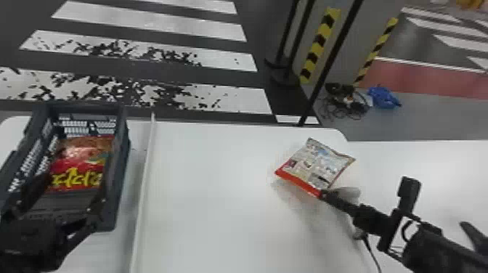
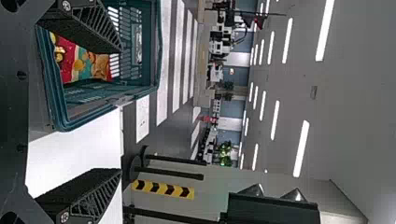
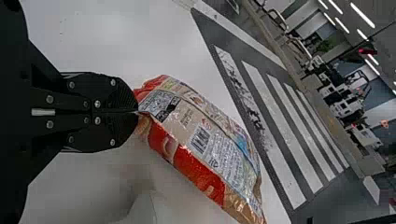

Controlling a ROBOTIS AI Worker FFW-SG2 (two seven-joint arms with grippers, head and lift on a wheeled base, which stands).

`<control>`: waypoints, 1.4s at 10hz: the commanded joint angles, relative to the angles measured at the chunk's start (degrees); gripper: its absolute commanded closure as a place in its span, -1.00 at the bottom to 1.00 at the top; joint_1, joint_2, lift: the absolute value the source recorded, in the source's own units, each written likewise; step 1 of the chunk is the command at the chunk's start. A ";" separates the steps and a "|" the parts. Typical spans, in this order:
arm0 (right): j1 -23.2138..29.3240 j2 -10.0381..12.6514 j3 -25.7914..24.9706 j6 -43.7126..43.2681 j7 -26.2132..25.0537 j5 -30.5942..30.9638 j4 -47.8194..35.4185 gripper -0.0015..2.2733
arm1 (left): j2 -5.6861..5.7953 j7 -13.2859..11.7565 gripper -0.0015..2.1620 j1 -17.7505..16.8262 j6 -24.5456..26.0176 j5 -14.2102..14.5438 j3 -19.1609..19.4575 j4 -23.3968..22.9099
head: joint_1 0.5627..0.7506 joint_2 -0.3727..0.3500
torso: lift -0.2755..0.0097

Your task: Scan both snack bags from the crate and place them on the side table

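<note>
1. Snack bag [image 3: 201, 149]: one, pillow-shaped, crinkled glossy film, red-edged; your right gripper [image 3: 136, 112] pinches its corner, fingers closed, above the white table [image 1: 218, 188].
2. Barcode [image 3: 200, 140]: printed, back face. Step in hand, by judgement: moving the bag to the side table; whether it has been read, you cannot tell. If unread, present it squarely; then set the bag down.
3. Second snack bag [image 1: 78, 163]: red film, yellow lettering, inside the crate [image 1: 123, 152], rigid, slotted plastic.
4. Left gripper [image 2: 120, 109]: ribbed fingers, spread, at your crate.

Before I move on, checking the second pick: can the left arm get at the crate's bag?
Likely yes: the left gripper hangs open at the crate, and nothing lies on the bag.
</note>
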 commanded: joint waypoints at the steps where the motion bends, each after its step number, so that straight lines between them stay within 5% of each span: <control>1: -0.37 0.18 -2.54 1.32 -0.20 -2.88 -2.86 0.97 | 0.00 0.00 -0.92 0.01 0.00 0.00 -0.06 -0.04 | 0.41 -0.72 | 0.24; 5: -6.18 -1.93 -10.81 3.07 -3.89 -4.90 -3.83 0.97 | 0.09 0.00 -0.92 0.19 -0.17 0.00 0.03 -0.22 | 0.41 -0.88 | 0.24; 9: -6.61 -6.32 -16.17 -1.67 -15.05 -6.31 2.59 0.97 | 0.18 -0.09 -0.92 0.10 -0.17 0.00 0.03 -0.13 | 0.41 -0.94 | 0.24; 14: -6.61 -8.87 -16.34 -8.18 -27.62 -5.25 13.57 0.97 | 0.09 -0.09 -0.92 0.28 -0.17 0.00 -0.06 -0.39 | 0.41 -0.94 | 0.24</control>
